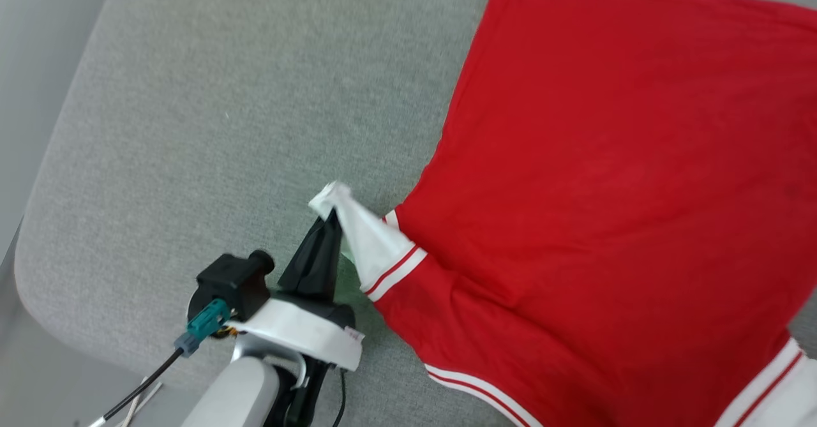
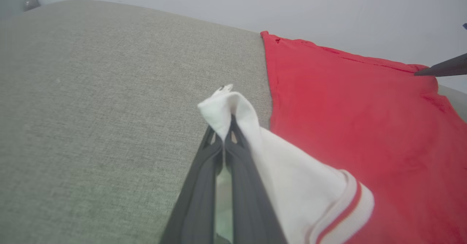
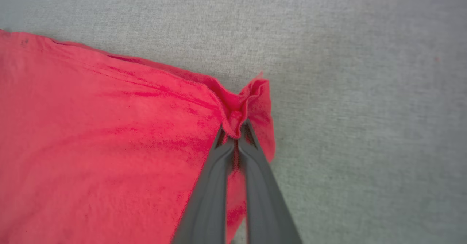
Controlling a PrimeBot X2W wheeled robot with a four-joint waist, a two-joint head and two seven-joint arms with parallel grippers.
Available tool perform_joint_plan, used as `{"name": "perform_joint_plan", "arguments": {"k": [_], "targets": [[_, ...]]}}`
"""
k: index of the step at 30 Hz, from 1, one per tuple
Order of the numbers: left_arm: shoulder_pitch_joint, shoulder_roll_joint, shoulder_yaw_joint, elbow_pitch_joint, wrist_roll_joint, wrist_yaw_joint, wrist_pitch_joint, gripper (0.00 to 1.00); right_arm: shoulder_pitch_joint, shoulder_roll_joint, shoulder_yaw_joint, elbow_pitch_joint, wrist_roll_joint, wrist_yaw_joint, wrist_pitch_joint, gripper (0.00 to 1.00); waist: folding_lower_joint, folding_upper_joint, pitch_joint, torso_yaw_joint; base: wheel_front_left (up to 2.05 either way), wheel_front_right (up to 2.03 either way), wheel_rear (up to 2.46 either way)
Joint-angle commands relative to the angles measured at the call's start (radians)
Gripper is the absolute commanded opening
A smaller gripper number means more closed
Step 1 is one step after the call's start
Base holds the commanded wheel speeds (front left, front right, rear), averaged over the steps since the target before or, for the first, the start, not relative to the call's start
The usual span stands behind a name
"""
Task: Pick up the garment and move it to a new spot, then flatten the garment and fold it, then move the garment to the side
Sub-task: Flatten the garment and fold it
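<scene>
Shirt (image 1: 606,159) lies spread on a grey cushion (image 1: 191,127) — left gripper (image 1: 330,216) pinches its white sleeve (image 1: 370,245), right gripper (image 3: 237,129) a bunched red corner (image 3: 257,94).

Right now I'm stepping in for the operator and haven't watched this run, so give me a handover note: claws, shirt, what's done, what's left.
Left claw: shut on the tip of the white sleeve, which is drawn out to a point.
Right claw: shut on a bunched red corner at the shirt's far edge.
Red jersey T-shirt: spread on the grey fabric surface, mostly smooth, no lettering showing, no fold in it.
Done: it appears laid out, with both grips taken.
Left: flatten it fully, fold it, move it aside.
</scene>
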Motion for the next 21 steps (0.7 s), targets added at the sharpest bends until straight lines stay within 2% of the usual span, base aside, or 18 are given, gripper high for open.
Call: {"name": "perform_joint_plan", "arguments": {"k": [1, 6, 13, 16, 21], "targets": [[0.015, 0.006, 0.004, 0.007, -0.007, 0.006, 0.001, 0.0, 0.02, -0.014, 0.015, -0.017, 0.008, -0.001, -0.01, 0.0, -0.0001, 0.0, -0.064, -0.024, 0.0, 0.0, 0.0], [0.055, 0.033, 0.013, 0.036, -0.022, 0.018, 0.03, 0.0, 0.128, -0.065, 0.077, -0.085, 0.063, -0.001, -0.026, 0.0, -0.0001, 0.0, -0.181, -0.067, 0.0, 0.0, 0.0], [0.103, 0.071, 0.031, 0.063, -0.042, 0.041, 0.069, 0.0, 0.399, -0.125, 0.087, -0.23, 0.149, -0.001, -0.014, 0.0, -0.0001, 0.0, -0.313, -0.148, 0.0, 0.0, 0.0], [0.134, 0.09, 0.047, 0.062, -0.054, 0.055, 0.077, 0.0, 0.538, -0.123, 0.065, -0.305, 0.171, -0.001, -0.001, 0.0, -0.0001, 0.0, -0.347, -0.201, 0.0, 0.0, 0.0], [0.196, 0.124, 0.083, 0.052, -0.077, 0.085, 0.086, 0.0, 0.791, -0.08, 0.031, -0.429, 0.195, -0.001, 0.019, 0.0, -0.0001, 0.0, -0.394, -0.291, 0.0, 0.0, 0.0]]}}
